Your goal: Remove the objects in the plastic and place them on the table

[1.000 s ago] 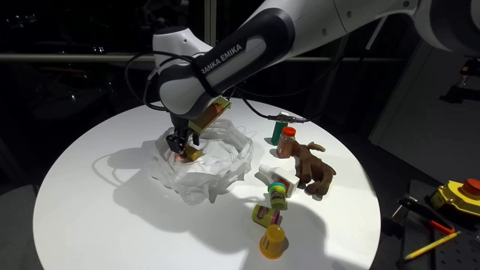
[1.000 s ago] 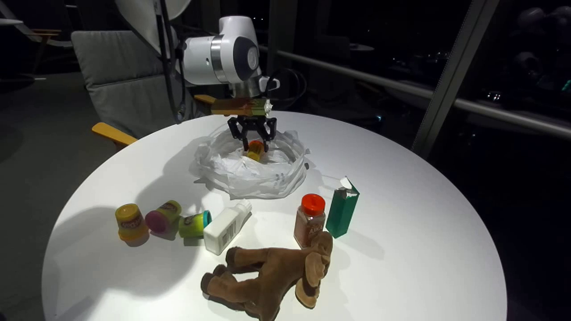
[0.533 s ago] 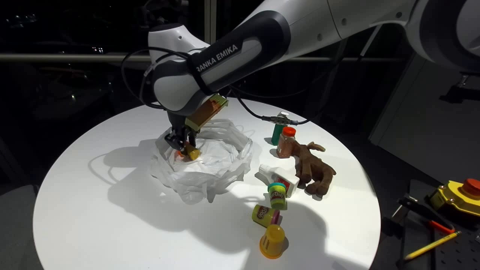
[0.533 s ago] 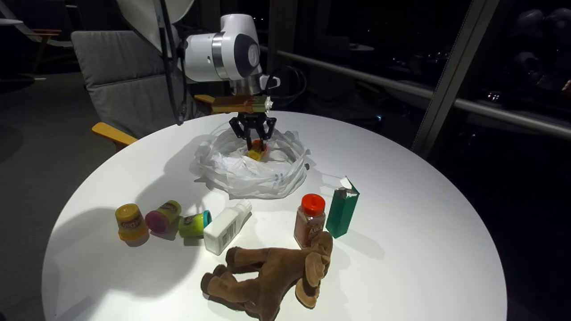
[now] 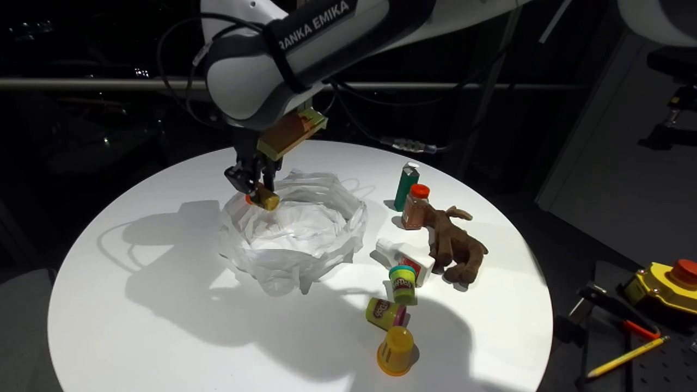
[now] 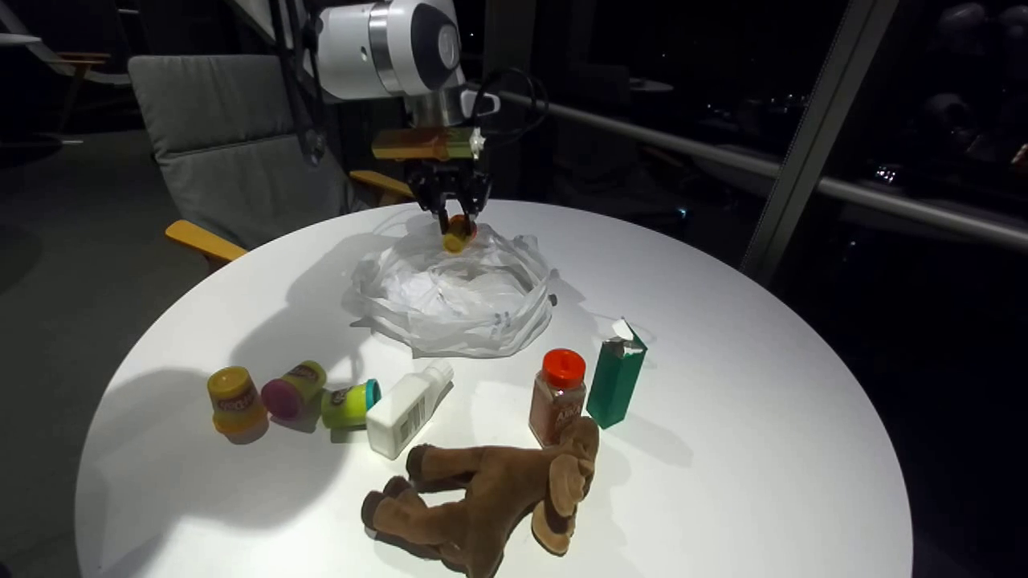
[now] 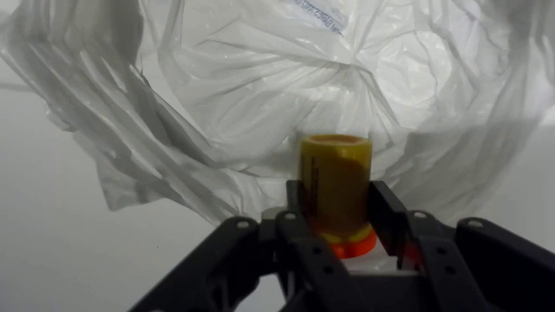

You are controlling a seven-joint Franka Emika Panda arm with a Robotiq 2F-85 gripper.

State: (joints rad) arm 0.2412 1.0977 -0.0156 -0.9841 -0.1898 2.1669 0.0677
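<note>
In the wrist view my gripper (image 7: 336,193) is shut on a yellow can (image 7: 336,173) with a red-orange lid, one pad against each side. Both exterior views have this can just above the plastic (image 5: 283,269), a crinkled whitish bowl whose visible inside holds nothing. On the white table (image 5: 163,332) lie the other objects: a brown plush animal (image 6: 482,498), a red-capped jar (image 6: 556,405), a green bottle (image 6: 617,381), a white bottle (image 6: 405,413), a green can with teal lid (image 6: 345,405), one with purple lid (image 6: 305,381) and a yellow can with orange lid (image 6: 234,393).
A grey chair (image 6: 217,144) with wooden armrests stands behind the table in an exterior view. Off the table's edge sit a yellow box with a red button (image 5: 667,288) and a pencil (image 5: 626,356). A cable (image 5: 408,145) hangs from the arm above the green bottle.
The jaws have closed on the yellow can inside the plastic. Gripper and can have since risen out of it. The things on the table have stayed put.
</note>
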